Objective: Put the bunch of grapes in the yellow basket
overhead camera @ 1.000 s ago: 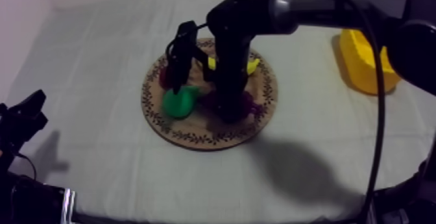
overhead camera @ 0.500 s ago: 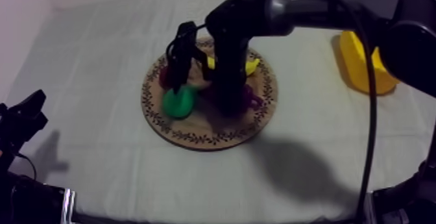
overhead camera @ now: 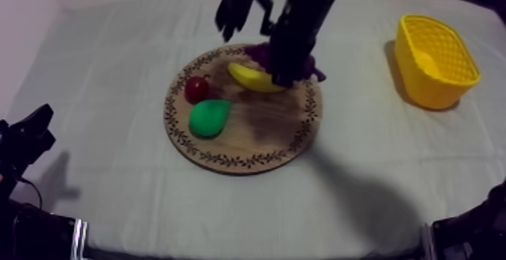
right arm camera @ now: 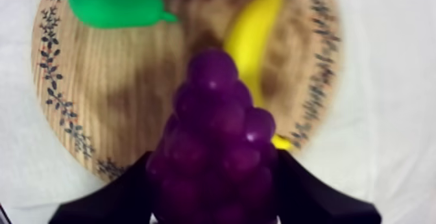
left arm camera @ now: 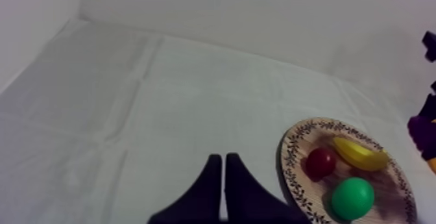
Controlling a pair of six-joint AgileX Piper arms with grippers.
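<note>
The right gripper (overhead camera: 288, 61), at the upper centre of the top view, pinches the bunch of grapes (right arm camera: 217, 136) between its two black fingers, over the far edge of the round wooden board (overhead camera: 241, 160). On the board lie a banana (overhead camera: 252, 78), a green pear (overhead camera: 208, 118) and a small red fruit (overhead camera: 197, 89). The yellow basket (overhead camera: 422, 90) stands at the upper right, well apart from the board. The left gripper (left arm camera: 222, 160) sits at the lower left, fingers pressed together on nothing.

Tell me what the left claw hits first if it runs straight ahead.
Probably nothing: the left claw points over cloth, with the wooden board off to one side. Way looks free to the back wall.
</note>
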